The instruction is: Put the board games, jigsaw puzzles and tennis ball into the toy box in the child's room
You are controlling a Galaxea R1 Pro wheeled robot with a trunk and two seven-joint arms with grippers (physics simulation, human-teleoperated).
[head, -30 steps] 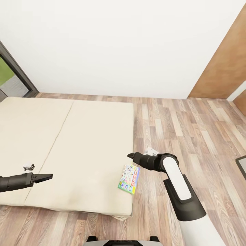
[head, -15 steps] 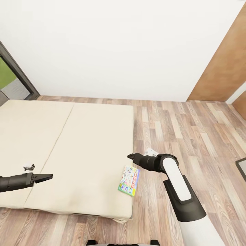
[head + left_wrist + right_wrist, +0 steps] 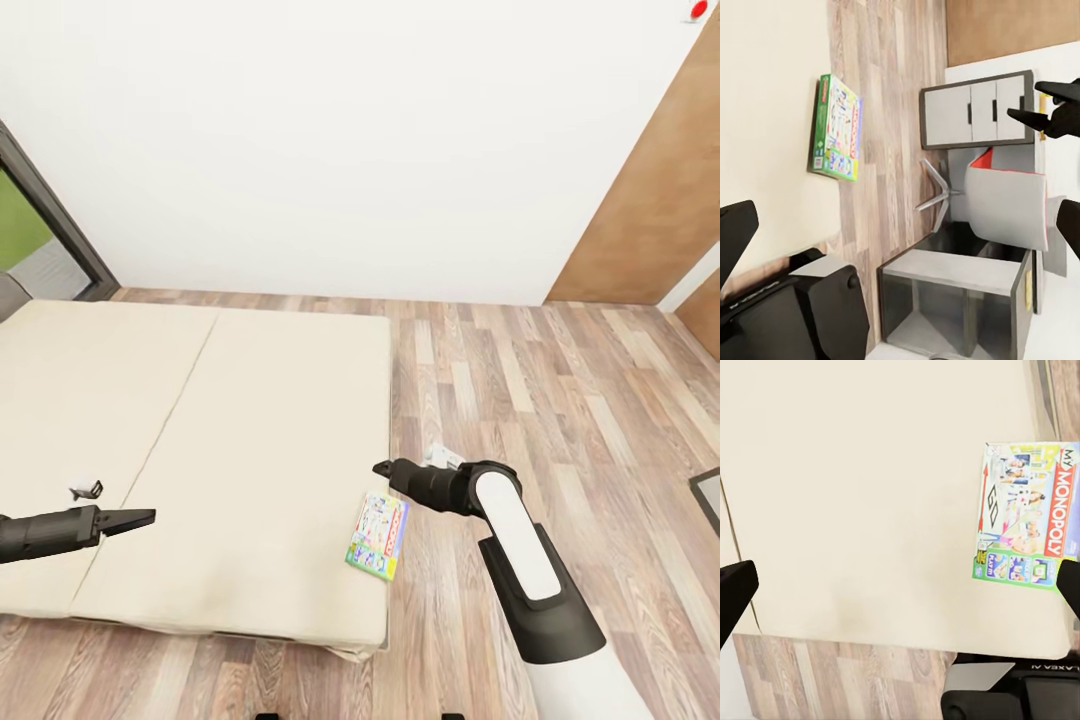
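We stand at the bed [image 3: 200, 420], looking down over its beige mattress, and one board game [image 3: 379, 534] lies flat on it near the corner closest to our right arm, close to the side edge that meets the wooden floor [image 3: 560, 400]. In the right wrist view the same board game [image 3: 1024, 514] shows its printed lid face up, lying at a slight angle to the mattress edge, with bare mattress all around it on the inner side.

The right gripper [image 3: 381, 467] hovers just beyond the box, close above the bed's side edge, not touching the game; its fingers frame the right wrist view at either side, so we judge it spread apart and empty. The left gripper [image 3: 143, 517] hangs over the near part of the mattress, well apart from the game, and its fingers look drawn to a point in the head view, so we cannot tell how it stands; it carries nothing that we can see.

As for progress, we judge this game is not yet picked up. The left wrist view shows white drawers [image 3: 979, 111] and a chair [image 3: 1009, 206] across the floor, but no toy box that we can make out, so how much is already packed cannot be judged.
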